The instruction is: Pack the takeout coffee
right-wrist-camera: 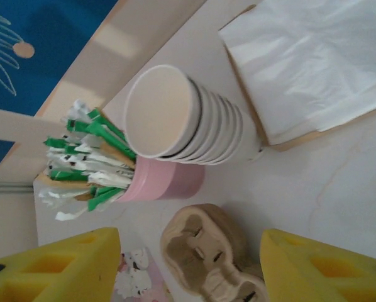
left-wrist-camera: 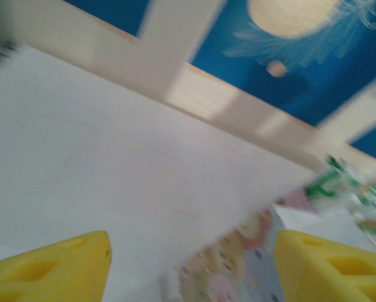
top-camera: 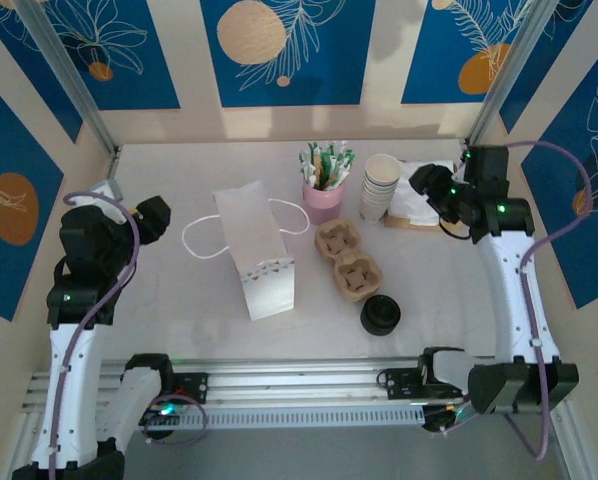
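Cream paper cups stand nested in one stack at the back right of the tabletop, and the top one is open-mouthed with no lid on it. The black lids sit in a squat round pile of their own near the front edge, well apart from the cups. So the takeout coffee is not yet made up: cup and lid lie in separate places. Between the two stands a brown pulp tray with two hollows, and the lids sit just in front of it. A pink cup full of green-and-white sticks stands just left of the cup stack. White napkins lie on a wooden board to the stack's right. A white paper bag with looped handles is left of the tray.

The right gripper hovers over that back corner with its yellow fingers spread, grasping nothing. The left gripper hangs over the bare left side, its view blurred, likewise released with nothing between its fingers.
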You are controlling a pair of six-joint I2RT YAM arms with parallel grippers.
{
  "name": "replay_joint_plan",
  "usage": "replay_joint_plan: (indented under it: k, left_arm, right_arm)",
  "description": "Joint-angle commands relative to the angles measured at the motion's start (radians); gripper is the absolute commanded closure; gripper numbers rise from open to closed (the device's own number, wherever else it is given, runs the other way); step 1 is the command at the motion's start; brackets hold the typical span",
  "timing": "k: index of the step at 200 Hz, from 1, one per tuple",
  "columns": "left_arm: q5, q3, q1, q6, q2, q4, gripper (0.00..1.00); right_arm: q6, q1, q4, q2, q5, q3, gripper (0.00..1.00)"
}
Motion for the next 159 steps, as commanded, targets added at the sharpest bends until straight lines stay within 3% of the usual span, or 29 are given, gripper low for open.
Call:
replay_joint_plan:
  k: [1,36,68,159]
  left_arm:
    - [0.219,0.052,0.002,-0.041,0.006,-0.115,0.36]
    - [0.222,0.055,0.002,-0.055,-0.049,-0.277,0.4]
    - [0.263,0.015,0.002,-0.082,-0.128,-0.294,0.4]
    - [0.258,0.054,0.002,-0.126,-0.161,-0.344,0.39]
  right_arm:
    - [-0.003,0.041,-0.071,0.083,0.063,0.085,0.39]
    - [0.004,0.083,-0.087,0.204,0.162,0.162,0.43]
    - [0.008,0.096,-0.039,0.291,0.16,0.196,0.48]
    - [0.014,0.159,-0.032,0.446,0.222,0.287,0.56]
